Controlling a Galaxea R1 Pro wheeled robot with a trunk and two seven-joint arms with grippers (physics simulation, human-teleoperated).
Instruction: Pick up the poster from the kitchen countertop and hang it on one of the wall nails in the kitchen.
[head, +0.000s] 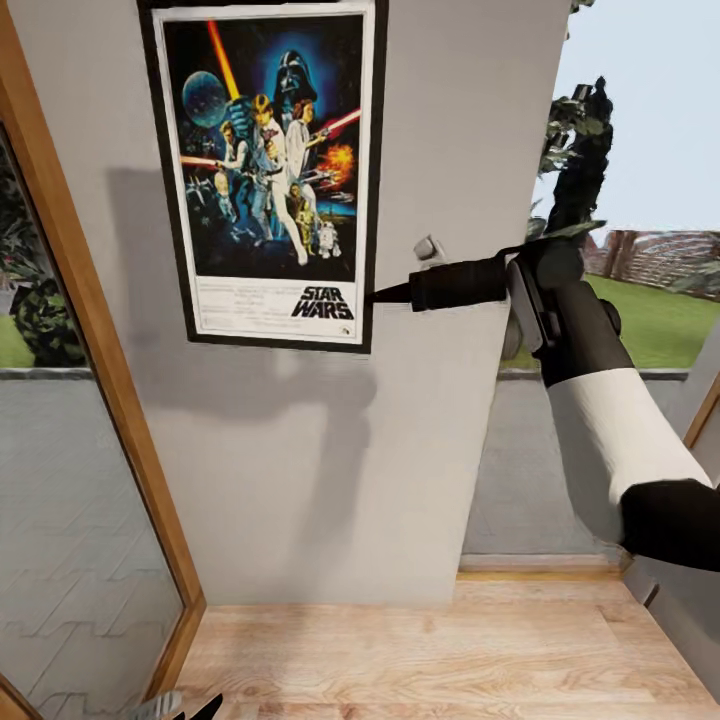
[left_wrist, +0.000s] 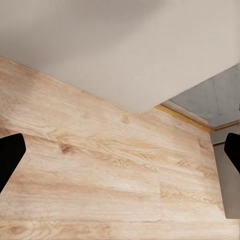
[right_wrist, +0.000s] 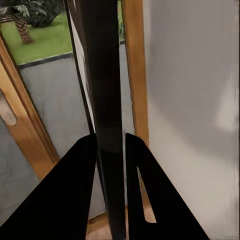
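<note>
Poster (head: 268, 170) held in front of the pale wall (head: 330, 480), pinched at its right edge by the right gripper (head: 385, 295).

Its fingers (right_wrist: 75, 200) clamp the black frame; let go before the frame catches and it drops to the wooden floor (head: 440, 660). No nail is visible, and the poster's top is cut off. The left gripper (left_wrist: 120, 155) hangs with fingers spread, holding nothing.

The top of the poster (head: 268, 170) is cut off by the head view's upper edge, so I cannot see any nail holding it. My right hand (head: 385, 294) meets its lower right edge, fingertips too dark to separate. My left hand's fingers (left_wrist: 10, 156) are clipped at the wrist picture's sides.
</note>
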